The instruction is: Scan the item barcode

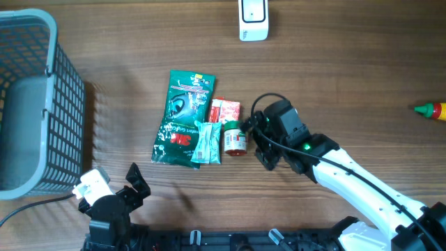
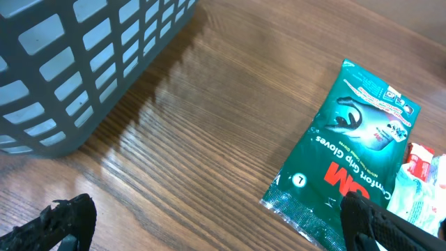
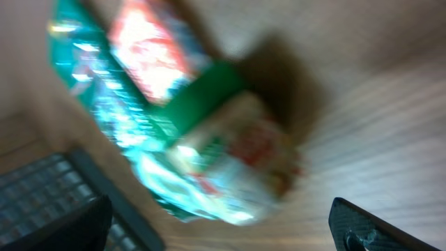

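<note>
Right fingers [image 3: 376,231] wide apart, green-lidded jar [image 3: 240,150] just ahead

On the worktop [image 1: 348,84], a sachet [image 1: 207,141] overlaps the glove packet [image 1: 182,118] at its near right corner. A carton [image 1: 224,110] touches the packet's right edge, and a jar [image 1: 235,139] sits just right of the sachet. The basket [image 1: 28,104] stands well left of the packet, the scanner [image 1: 253,19] behind it, and a bottle [image 1: 432,110] far to its right.

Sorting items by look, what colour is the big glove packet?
Dark green glove packet, red logo; clearest in left wrist view.
</note>
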Controlling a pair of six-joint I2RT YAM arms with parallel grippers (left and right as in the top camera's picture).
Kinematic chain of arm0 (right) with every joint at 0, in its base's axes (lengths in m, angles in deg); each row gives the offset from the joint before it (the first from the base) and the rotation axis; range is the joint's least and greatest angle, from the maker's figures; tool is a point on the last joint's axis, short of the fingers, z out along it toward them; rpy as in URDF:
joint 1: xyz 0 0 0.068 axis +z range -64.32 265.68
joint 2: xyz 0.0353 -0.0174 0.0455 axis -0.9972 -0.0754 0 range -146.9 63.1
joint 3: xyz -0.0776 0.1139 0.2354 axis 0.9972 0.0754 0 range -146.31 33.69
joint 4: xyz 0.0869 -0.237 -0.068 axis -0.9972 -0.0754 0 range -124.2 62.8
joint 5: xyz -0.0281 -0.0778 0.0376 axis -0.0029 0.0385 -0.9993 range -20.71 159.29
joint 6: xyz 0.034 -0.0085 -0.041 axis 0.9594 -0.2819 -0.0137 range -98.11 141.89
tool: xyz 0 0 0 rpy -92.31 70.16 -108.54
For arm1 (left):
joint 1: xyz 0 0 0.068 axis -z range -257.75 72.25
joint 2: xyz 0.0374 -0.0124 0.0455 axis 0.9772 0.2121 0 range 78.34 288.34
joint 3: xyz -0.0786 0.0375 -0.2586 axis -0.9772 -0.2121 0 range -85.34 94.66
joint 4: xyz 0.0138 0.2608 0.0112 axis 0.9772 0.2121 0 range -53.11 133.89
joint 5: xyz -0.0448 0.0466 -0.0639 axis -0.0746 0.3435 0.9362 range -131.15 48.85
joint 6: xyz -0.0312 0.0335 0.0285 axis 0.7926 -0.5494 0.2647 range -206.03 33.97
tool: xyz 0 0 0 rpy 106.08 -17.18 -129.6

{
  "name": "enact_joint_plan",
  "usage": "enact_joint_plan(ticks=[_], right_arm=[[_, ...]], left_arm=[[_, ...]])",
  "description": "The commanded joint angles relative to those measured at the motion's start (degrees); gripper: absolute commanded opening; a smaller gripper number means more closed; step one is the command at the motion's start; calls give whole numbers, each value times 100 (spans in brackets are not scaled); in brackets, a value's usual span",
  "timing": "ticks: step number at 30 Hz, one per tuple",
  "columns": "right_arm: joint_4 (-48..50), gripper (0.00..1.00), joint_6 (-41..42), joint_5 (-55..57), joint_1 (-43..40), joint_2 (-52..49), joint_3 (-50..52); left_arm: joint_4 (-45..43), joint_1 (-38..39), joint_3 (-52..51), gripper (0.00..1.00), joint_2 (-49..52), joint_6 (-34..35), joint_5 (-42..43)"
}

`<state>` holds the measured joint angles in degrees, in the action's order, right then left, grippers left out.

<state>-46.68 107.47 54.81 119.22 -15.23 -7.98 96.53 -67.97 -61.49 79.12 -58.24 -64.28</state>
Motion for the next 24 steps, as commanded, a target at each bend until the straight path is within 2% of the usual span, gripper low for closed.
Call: enact_joint_plan(ticks=[1,2,3,5,6,11,13,17,22,24], right_arm=[[-15,73,-96,-186,-20,17,22],[81,48,-249,-192,-20,17,22],[142,33,-334,-229,-17,17,22],[212,7,-555,-452,-20,17,22],[210,4,-719,-601,-17,17,22],[142,4,-2369,-1108,-13,17,22],[35,4,-2765,-1069,24,-4,26],[-404,4,-2634,-1115,55,-170,46],[-374,5,-2634,-1307,302,-238,50],[-372,4,-2485,-1045,525,-249,50]], left_arm=[[-11,-31,-28,100,-39,57,-72],[-11,-31,-28,100,-39,59,-74],[-11,-31,-28,100,-39,59,-74],[-11,-31,-28,100,-39,57,-72],[-11,-31,-28,100,-39,59,-74],[-11,-31,-28,100,-39,59,-74],[-11,-31,-28,100,-39,57,-74],[-11,-31,-28,100,-39,57,-72],[-11,-31,-28,100,-39,57,-74],[-11,-31,-28,100,-39,57,-74]])
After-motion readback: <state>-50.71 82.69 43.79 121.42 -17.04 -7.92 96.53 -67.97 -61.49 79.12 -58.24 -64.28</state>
